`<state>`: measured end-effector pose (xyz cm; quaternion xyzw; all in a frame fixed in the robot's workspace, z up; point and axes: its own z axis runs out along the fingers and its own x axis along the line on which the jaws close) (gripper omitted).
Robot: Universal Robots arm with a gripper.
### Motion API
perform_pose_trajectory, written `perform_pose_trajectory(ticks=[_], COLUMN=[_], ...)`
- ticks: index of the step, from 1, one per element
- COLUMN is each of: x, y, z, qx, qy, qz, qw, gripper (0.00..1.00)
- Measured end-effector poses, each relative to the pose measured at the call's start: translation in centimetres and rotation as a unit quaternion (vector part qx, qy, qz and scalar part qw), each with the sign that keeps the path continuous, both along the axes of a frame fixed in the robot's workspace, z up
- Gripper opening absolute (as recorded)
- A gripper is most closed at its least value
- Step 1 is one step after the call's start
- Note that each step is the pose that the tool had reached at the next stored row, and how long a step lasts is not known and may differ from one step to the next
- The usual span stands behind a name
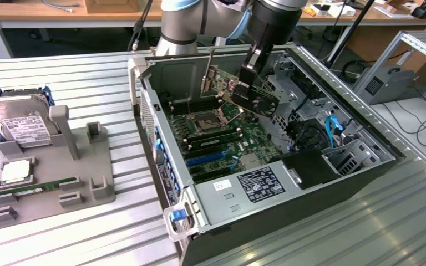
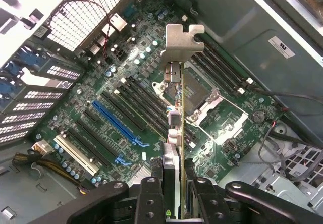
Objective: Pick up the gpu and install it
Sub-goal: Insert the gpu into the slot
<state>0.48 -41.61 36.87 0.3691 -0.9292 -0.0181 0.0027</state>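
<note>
Quick look at our arm point(image 1: 177, 25): in the exterior view the grey column stands at about 12 o'clock, and the dark wrist point(image 1: 276, 25) sits just beside it, toward 1 o'clock. From there the gripper point(image 1: 246, 77) hangs down, leaning a bit toward 7 o'clock. In the wrist view we can see its two black fingers point(image 2: 150, 199) standing nearly parallel and partway closed, pinching the gpu point(image 2: 180, 42) edge-on between them, with the card sticking straight out past the fingertips.
</note>
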Motion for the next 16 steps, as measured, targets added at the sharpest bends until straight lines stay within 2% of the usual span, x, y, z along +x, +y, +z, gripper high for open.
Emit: perform_pose_trajectory(ticks=[16], x=[0.0], y=[0.0], z=[0.0], qx=[0.0], qy=[0.0], qz=[0.042], qw=[0.9991], gripper=[0.27])
